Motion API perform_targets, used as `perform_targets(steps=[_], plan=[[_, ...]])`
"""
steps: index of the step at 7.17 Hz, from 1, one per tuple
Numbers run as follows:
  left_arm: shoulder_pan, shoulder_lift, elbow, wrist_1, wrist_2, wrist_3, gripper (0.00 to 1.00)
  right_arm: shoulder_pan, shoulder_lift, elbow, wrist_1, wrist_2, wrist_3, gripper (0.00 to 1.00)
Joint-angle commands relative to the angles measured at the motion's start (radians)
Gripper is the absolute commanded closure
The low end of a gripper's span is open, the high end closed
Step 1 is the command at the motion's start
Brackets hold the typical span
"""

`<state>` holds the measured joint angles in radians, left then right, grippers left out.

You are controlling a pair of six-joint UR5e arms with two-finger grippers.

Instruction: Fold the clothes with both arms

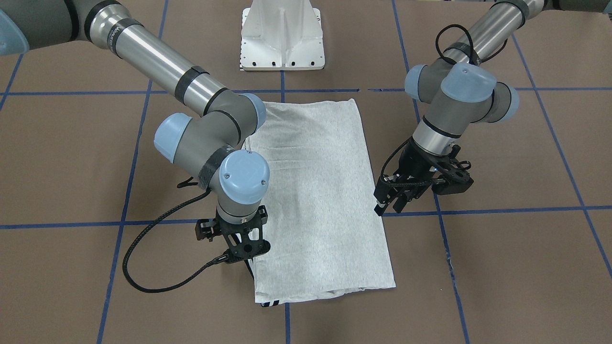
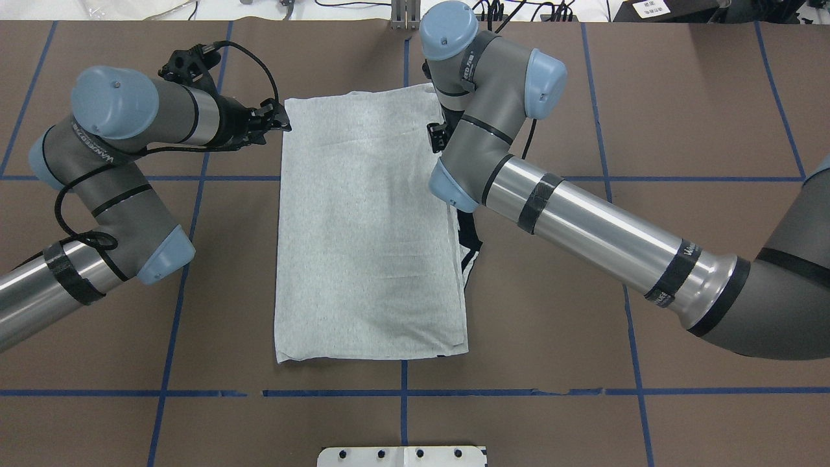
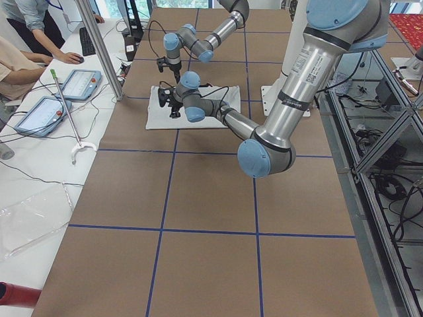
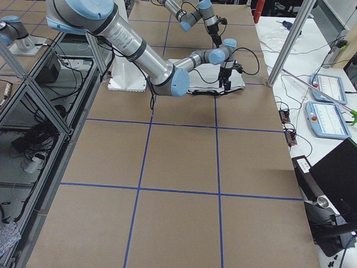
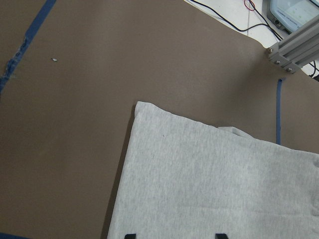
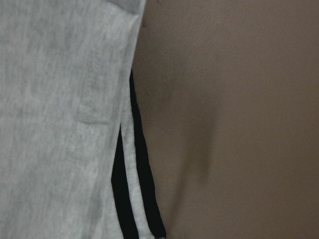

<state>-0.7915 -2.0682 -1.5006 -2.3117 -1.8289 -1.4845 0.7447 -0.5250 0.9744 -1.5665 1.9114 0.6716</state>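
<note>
The light grey T-shirt lies flat on the brown table, folded into a long rectangle. Black-and-white striped trim peeks out along its edge on my right side. My left gripper hovers at the shirt's far corner on my left. It is partly open, and its two fingertips stand somewhat apart over the grey cloth. My right gripper sits low at the shirt's opposite long edge, fingers hidden under the wrist. Its camera shows only cloth and bare table.
The white pedestal base stands at the robot's side of the table. Blue tape lines cross the brown surface. Beyond the far edge are an aluminium post, control tablets and people at a white side table.
</note>
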Motion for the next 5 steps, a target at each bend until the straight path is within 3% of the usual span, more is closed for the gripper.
perform_targets(steps=[1, 3, 5], plan=[[0.002, -0.001, -0.001, 0.000, 0.000, 0.000, 0.38, -0.014, -0.044, 0.167, 0.000, 0.032, 0.252, 0.00], [0.002, -0.001, -0.006, 0.000, 0.000, -0.002, 0.39, -0.088, -0.186, 0.437, 0.011, 0.032, 0.534, 0.00], [0.002, -0.001, -0.006, 0.000, 0.000, -0.002, 0.39, -0.152, -0.343, 0.632, 0.101, 0.023, 0.783, 0.00]])
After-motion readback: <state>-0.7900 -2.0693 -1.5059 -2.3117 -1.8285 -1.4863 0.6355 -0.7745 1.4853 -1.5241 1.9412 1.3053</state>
